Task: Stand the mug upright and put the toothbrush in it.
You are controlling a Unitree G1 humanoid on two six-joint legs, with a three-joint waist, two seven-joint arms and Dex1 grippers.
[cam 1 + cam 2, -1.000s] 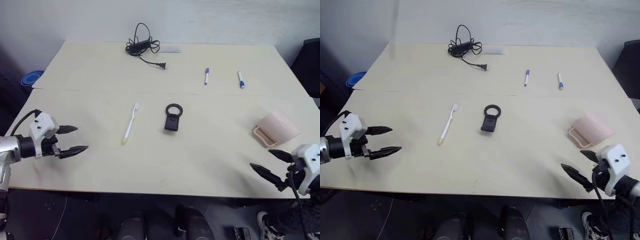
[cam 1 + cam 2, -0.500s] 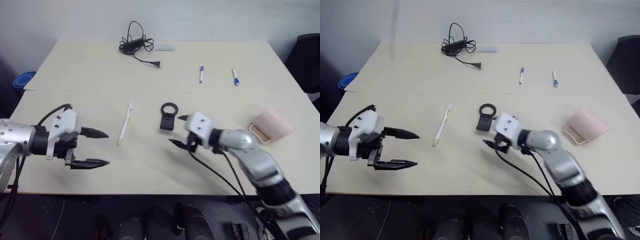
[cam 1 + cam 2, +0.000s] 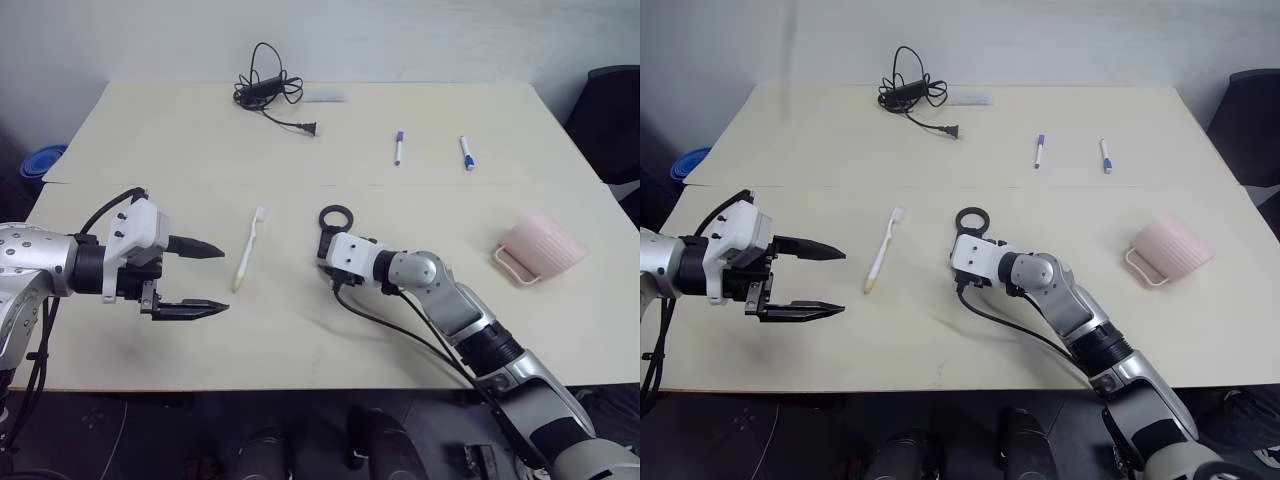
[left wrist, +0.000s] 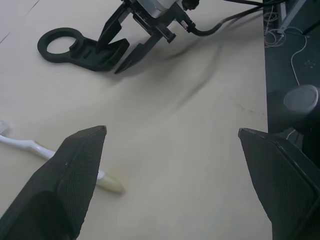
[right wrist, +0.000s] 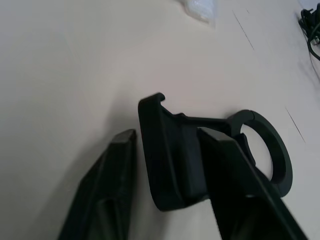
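My right gripper point(image 4: 134, 44) has swung across from beside the mug point(image 3: 541, 251) and now narrows its fingers around the black ring holder point(image 5: 176, 150), not a task item. The mug lies tipped at the tabletop's point(image 3: 300, 340) right; the toothbrush point(image 3: 250, 247) lies flat near my wide-open left gripper point(image 3: 208, 277). That looks like a detour.

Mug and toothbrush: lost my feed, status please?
Left tool open, empty, near toothbrush. Right tool straddling black ring holder, not clamped. Mug on its side, untouched.
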